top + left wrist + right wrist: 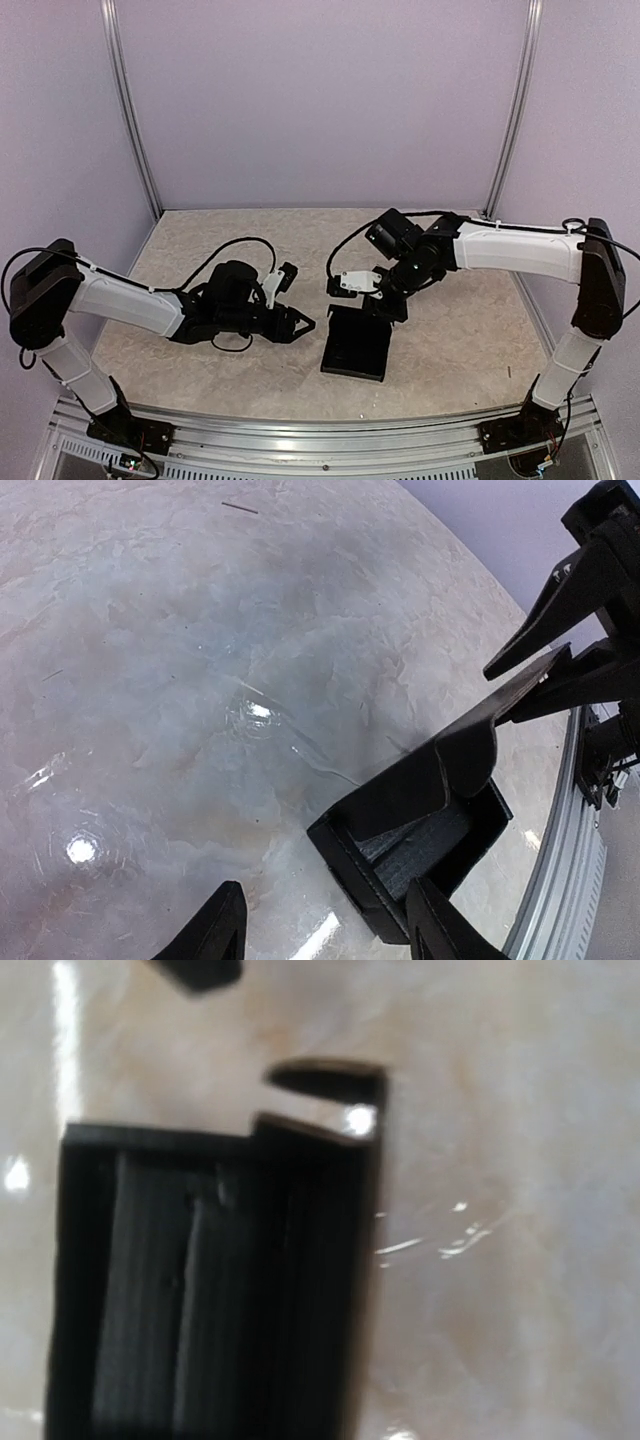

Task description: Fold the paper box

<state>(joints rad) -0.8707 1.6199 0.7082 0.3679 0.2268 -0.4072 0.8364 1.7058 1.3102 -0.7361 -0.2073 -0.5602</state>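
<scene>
Seemingly open paper box (410, 850) (raised flap (450, 750) clearest from left wrist)

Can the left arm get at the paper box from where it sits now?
Probably yes: the left fingers are open just beside the paper box, only bare table between. The right fingers sit at its far flap, off that side.

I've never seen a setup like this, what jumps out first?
A black paper box sits near the middle of the pale marbled table, toward the near edge. A white-and-black arm reaches in from each side: the left gripper stands open just left of it, the right gripper is at its far edge.
</scene>
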